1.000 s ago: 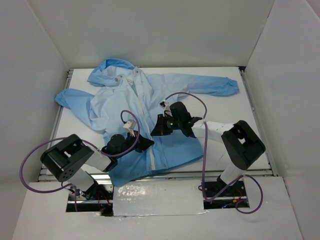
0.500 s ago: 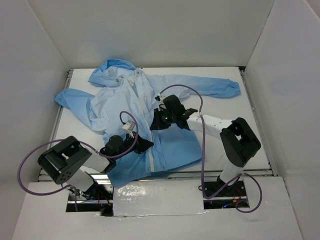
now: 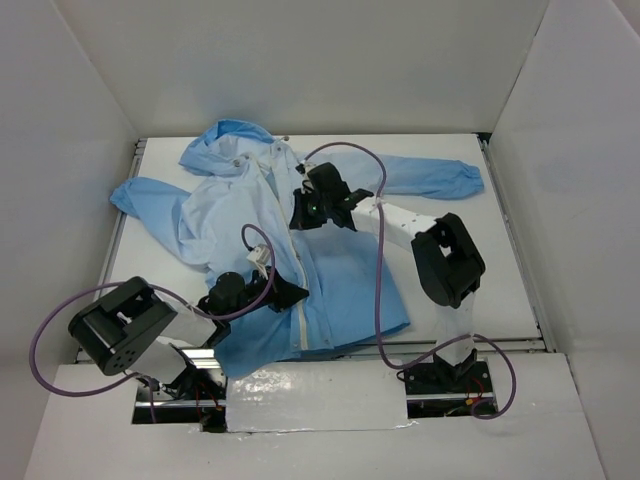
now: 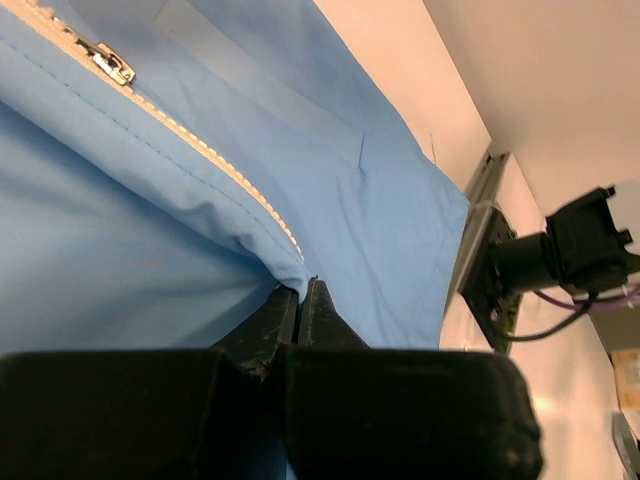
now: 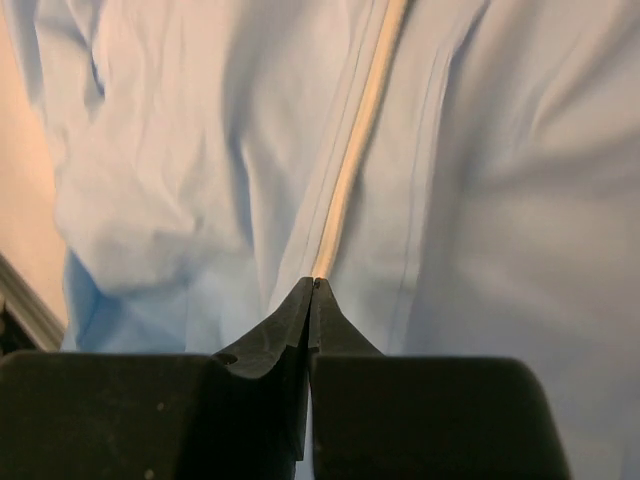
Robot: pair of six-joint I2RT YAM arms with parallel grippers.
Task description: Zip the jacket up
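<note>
Jacket point(image 3: 345, 285): light-blue, spread front-up on white table point(image 3: 480, 250); hood point(image 3: 228, 135) twd far edge, hem at near edge; paler at chest, darker twd hem.
Sleeves: one point(image 3: 430, 172) stretched out to the right along far side, elastic cuff at its end; other point(image 3: 140, 195) bunched at left.
Zipper point(image 3: 302, 320): white, runs down middle of jacket from collar to hem, slightly curved.
L gripper point(image 3: 298, 292): low over lower front, at the zipper line, near hem; arm reaches in from near-left corner.
L gripper, wrist view point(image 4: 301, 286): fingers clenched together, pinching a fold of blue fabric right at zipper edge. Teeth point(image 4: 200, 150) lead up-left from tips to a small metal slider point(image 4: 113, 66) w/ pull tab.
R gripper point(image 3: 296, 215): at chest level on the zipper line, well apart from L gripper; arm stretched across the jacket from near-right.
R gripper, wrist view point(image 5: 313, 285): fingers pressed tight, no gap, tips over the zipper point(image 5: 355, 150), its white tape seeming to meet them; what exactly sits btwn tips, if anything, too small to tell.
Fabric by R gripper: wrinkled on left of zipper, smoother on right.
Bg, L wrist view: table's metal rail point(image 4: 478, 230) past the hem, black hardware block point(image 4: 580, 250) beyond it.
</note>
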